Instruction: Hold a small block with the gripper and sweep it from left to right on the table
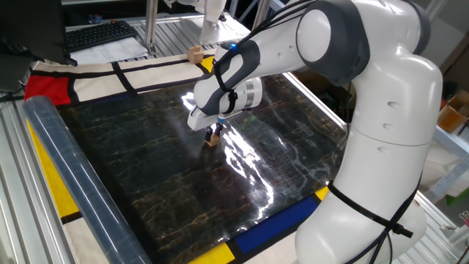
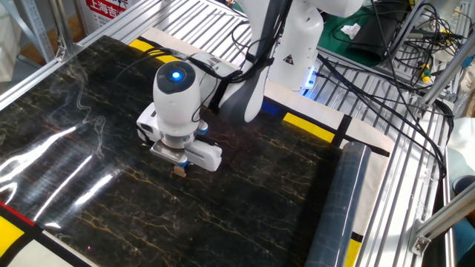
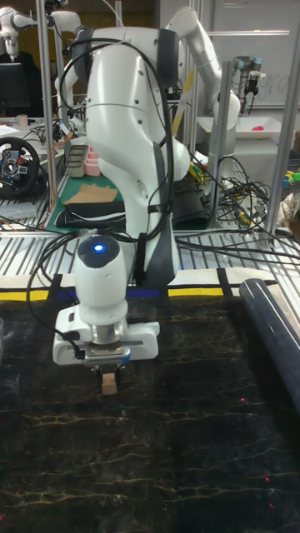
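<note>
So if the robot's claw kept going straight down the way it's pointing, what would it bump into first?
The gripper points straight down, pinching the small block. The block already seems to sit on the table, so that's what it would press into.

One fixed view looks down from high up beside the robot's big white body. The other fixed view looks down from the far side, maybe a little closer. The tall fixed view sits low, facing the robot. All share the table (image 1: pixel 146 176) (image 2: pixel 89 133) (image 3: pixel 167 450).
</note>
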